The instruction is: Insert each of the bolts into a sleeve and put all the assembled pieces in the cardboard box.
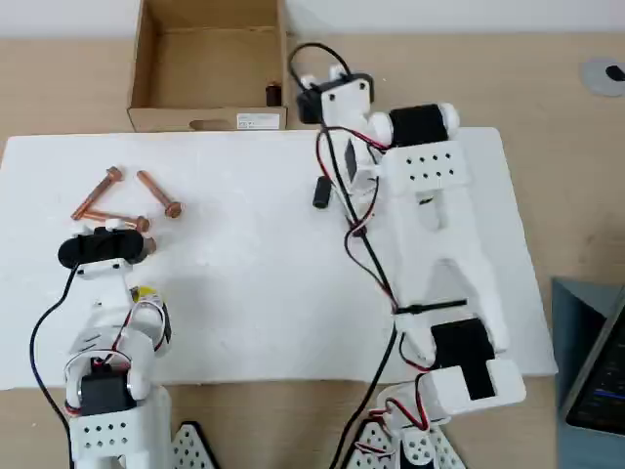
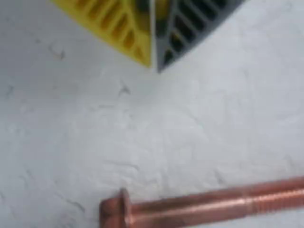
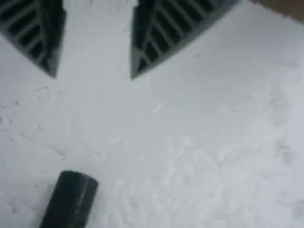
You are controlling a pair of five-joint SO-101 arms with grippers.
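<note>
The left gripper (image 2: pixel 154 64) was pinched together, holding nothing, near a copper bolt (image 2: pixel 204 206) (the bolts (image 1: pixel 156 193) lay at ten o'clock on the white mat (image 1: pixel 254 303)). The right gripper (image 3: pixel 90 71) gaped wide near the black sleeve (image 3: pixel 69 199), at the mat's one o'clock.

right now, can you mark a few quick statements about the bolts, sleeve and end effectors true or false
1. The left end effector is shut and empty. True.
2. The right end effector grips the black sleeve. False: it is open, and the sleeve lies on the white mat apart from it.
3. The copper bolts are in the cardboard box. False: they lie on the mat.
4. The box stands off the mat. True.
</note>
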